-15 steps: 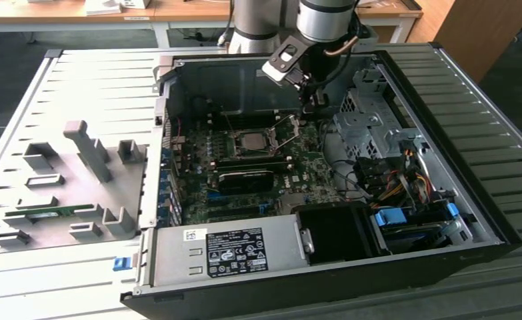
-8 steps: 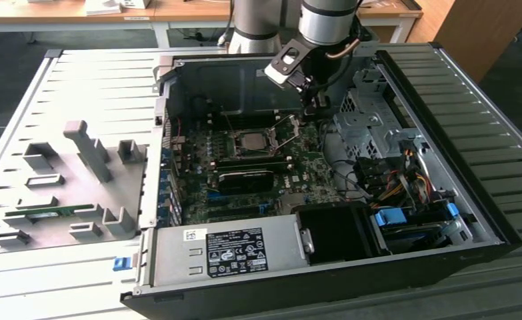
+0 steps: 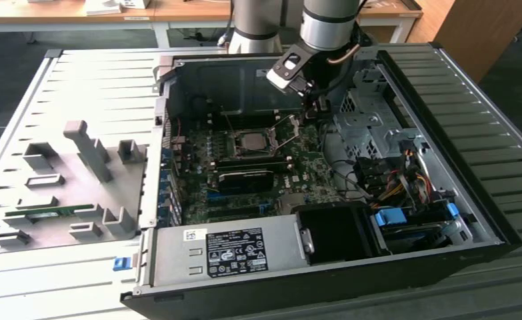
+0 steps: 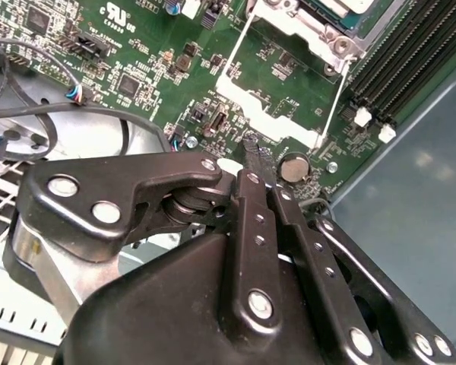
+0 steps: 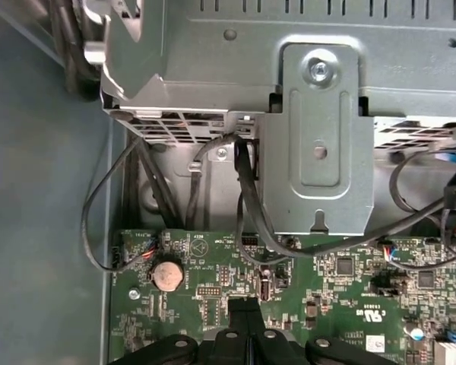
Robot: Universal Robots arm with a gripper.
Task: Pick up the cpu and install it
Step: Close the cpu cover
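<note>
Closest up, my gripper [image 4: 254, 152] is pinched shut and empty over the motherboard [image 4: 137, 68]. Near the middle of the exterior view, the cpu [image 3: 250, 142] sits in its socket [image 3: 231, 137], whose load plate [image 4: 270, 106] is not yet closed.

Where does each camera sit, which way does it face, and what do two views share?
Exterior view: off the arm, raised, looking down into the open computer case; the arm and gripper show.
First wrist view: on the wrist, looking past the shut fingers over the motherboard to the drive cage.
Second wrist view: on the wrist, looking over the gripper's linkage to the socket.
Both wrist views share the coin battery.
</note>
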